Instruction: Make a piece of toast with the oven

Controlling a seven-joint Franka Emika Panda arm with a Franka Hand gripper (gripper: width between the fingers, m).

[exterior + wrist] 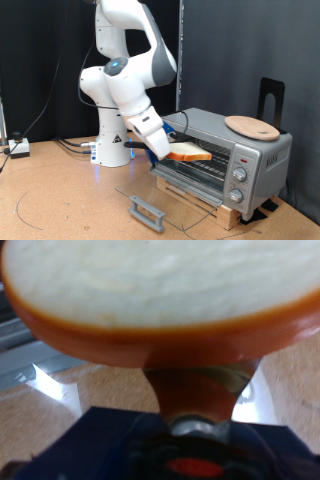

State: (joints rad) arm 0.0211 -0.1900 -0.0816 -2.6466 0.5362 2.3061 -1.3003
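A white robot arm (125, 75) is seen standing on the bench (60, 200), to the exterior view's left of the oven (225, 160). The oven is set on a low wooden base, and its glass door (165, 198) is dropped fully open, so that the grey handle (147, 212) lies nearest the exterior view's bottom. A round wooden board (251, 126) is laid on top of the oven, near its right end. The hand (160, 148) is reached down to the oven's open mouth and is clenched on a spatula carrying the piece of toast (188, 154), which is held flat just above the wire rack. In the wrist view the toast (160, 285) is shown resting on the gripped spatula.
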